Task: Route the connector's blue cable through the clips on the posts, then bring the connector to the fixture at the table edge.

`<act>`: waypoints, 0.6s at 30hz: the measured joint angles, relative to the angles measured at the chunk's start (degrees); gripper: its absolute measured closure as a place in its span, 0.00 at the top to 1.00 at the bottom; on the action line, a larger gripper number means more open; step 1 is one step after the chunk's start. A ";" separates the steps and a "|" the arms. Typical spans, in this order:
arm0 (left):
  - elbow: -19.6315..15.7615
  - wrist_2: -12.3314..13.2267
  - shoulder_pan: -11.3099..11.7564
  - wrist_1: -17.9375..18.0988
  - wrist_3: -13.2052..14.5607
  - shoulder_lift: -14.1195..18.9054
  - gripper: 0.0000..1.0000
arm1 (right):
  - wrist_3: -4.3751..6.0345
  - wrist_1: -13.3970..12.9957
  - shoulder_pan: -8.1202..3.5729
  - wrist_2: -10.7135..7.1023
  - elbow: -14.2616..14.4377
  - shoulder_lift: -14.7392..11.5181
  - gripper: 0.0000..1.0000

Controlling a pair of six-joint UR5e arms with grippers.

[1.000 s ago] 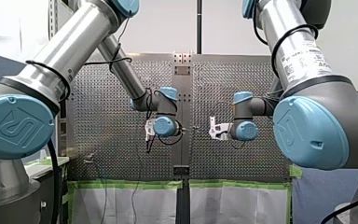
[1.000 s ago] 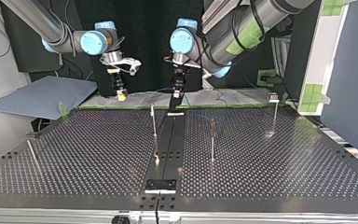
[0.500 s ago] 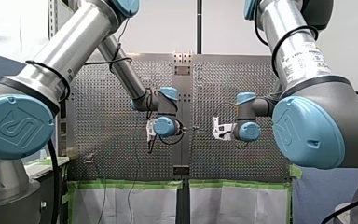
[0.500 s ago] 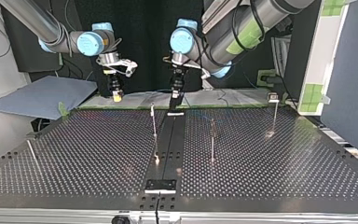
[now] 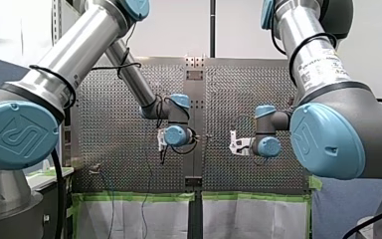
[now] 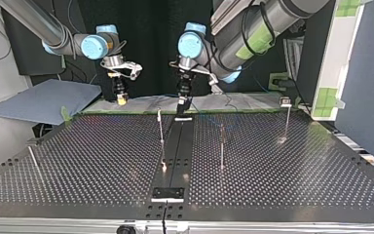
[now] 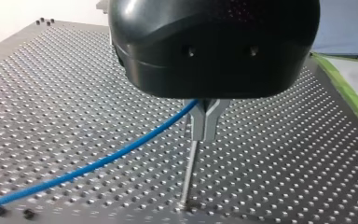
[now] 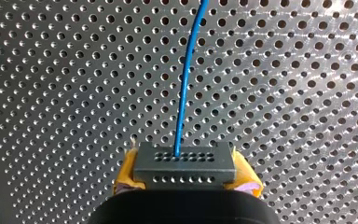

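Thin blue cable (image 7: 98,163), likely light and limp, best held near the slender metal post (image 7: 189,172): our left hand (image 7: 205,122) pinches it just above; our right hand (image 8: 184,179) clamps its dark rectangular connector (image 8: 184,164).

You look at perforated table (image 6: 282,185), dark strip (image 6: 175,151) down its middle. Thin post (image 6: 161,127) upright just beside strip. Second post (image 6: 222,146) near strip, other side. Third post (image 6: 287,122) beyond second, well apart from strip. Tilted rod (image 6: 34,161) well apart, first post's side. Pale plate (image 6: 167,194) on strip's near end in top view.
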 joint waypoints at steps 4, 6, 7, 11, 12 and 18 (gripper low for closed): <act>0.44 0.43 -0.24 1.02 -1.40 -1.29 0.00 | 0.12 -0.17 -0.39 -0.53 -0.04 0.02 0.00; 0.85 0.80 -0.22 1.46 -2.09 -1.53 0.00 | 0.19 -0.19 -0.61 -0.67 -0.12 0.03 0.00; 0.98 0.91 -0.21 1.56 -2.27 -1.60 0.00 | 0.22 -0.20 -0.70 -0.70 -0.14 0.03 0.00; 1.19 1.15 -0.22 1.77 -2.60 -1.71 0.00 | 0.38 -0.17 -1.16 -0.77 -0.36 0.03 0.00; 1.22 1.31 -0.22 1.76 -2.63 -1.71 0.00 | 0.44 -0.15 -1.35 -0.78 -0.43 0.04 0.00; 1.24 2.32 -0.10 1.63 -2.67 -1.80 0.00 | 0.63 0.09 -2.18 -1.11 -0.73 0.04 0.00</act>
